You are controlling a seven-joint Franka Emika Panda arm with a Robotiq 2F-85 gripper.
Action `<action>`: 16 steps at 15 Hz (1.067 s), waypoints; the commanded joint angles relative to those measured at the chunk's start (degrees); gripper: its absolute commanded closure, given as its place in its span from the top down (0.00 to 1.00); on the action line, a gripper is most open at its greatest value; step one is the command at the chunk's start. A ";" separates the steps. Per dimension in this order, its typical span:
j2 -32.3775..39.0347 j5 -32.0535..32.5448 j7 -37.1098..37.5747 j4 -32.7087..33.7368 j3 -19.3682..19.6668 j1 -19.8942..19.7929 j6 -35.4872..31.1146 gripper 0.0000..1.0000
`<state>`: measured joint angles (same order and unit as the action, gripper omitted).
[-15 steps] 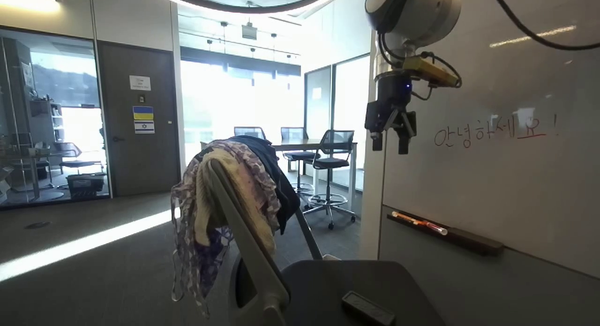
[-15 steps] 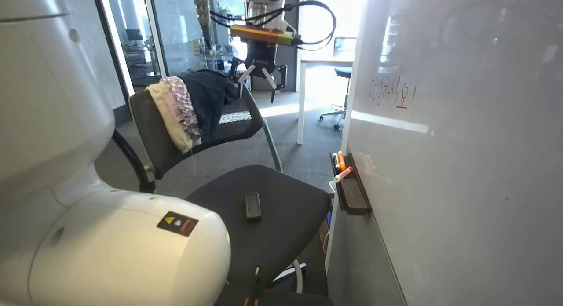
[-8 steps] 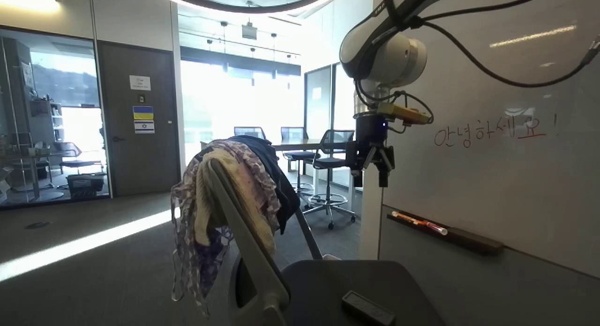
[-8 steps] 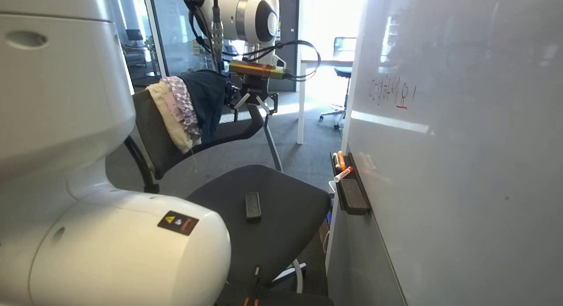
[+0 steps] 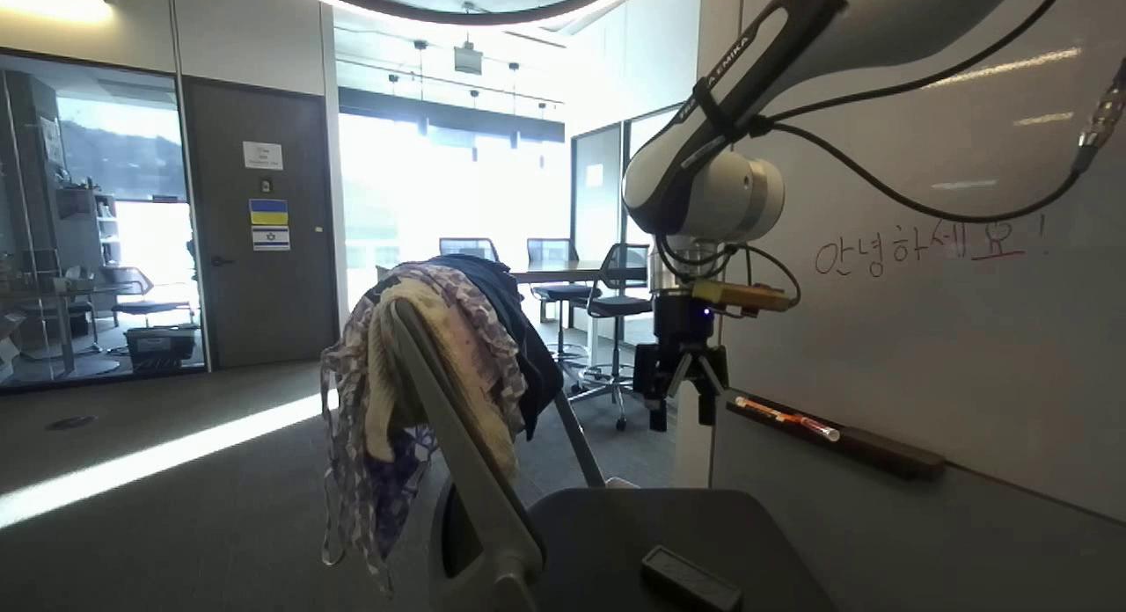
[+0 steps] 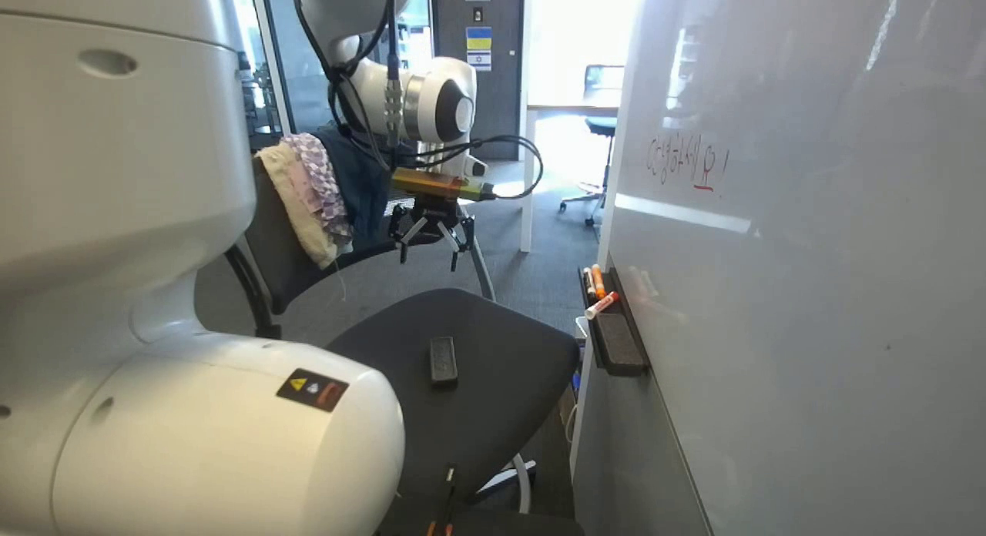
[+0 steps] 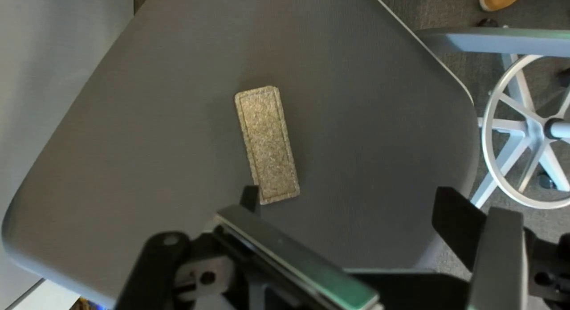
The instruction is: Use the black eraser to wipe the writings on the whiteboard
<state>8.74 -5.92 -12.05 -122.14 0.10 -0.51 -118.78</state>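
A black eraser lies on the dark chair seat, in both exterior views [image 5: 690, 581] [image 6: 443, 360]. It looks tan and rough-topped in the wrist view [image 7: 268, 145]. My gripper [image 5: 683, 417] [image 6: 428, 260] hangs above the seat, pointing down, open and empty. In the wrist view its fingers [image 7: 349, 198] are wide apart, and the eraser shows ahead of them, towards the left finger. The whiteboard [image 5: 880, 357] [image 6: 832, 305] carries the writings [image 5: 924, 250] [image 6: 685, 160], thin dark and red strokes with a red underline, right of the gripper.
The chair seat [image 6: 493, 328] has a backrest with clothes [image 5: 440, 331] over it. The whiteboard ledge [image 5: 888, 454] holds several markers [image 6: 599, 282] and a dark eraser-like block [image 6: 618, 340]. A high stool and table [image 5: 581, 269] stand behind. A cable [image 5: 924, 207] hangs from the arm.
My gripper has come steadily down from beside the writings to lower above the chair seat, and a little left in both exterior views. It stays open. The eraser and the writings have not changed.
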 commanded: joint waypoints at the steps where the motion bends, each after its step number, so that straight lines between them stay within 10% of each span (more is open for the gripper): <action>1: 0.61 0.06 -0.22 -0.75 -0.65 -0.21 -0.53 1.00; 16: 10.31 0.58 -1.89 -1.68 -1.58 -0.29 -8.54 1.00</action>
<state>16.92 -5.86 -13.34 -123.37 -1.01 -0.33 -123.27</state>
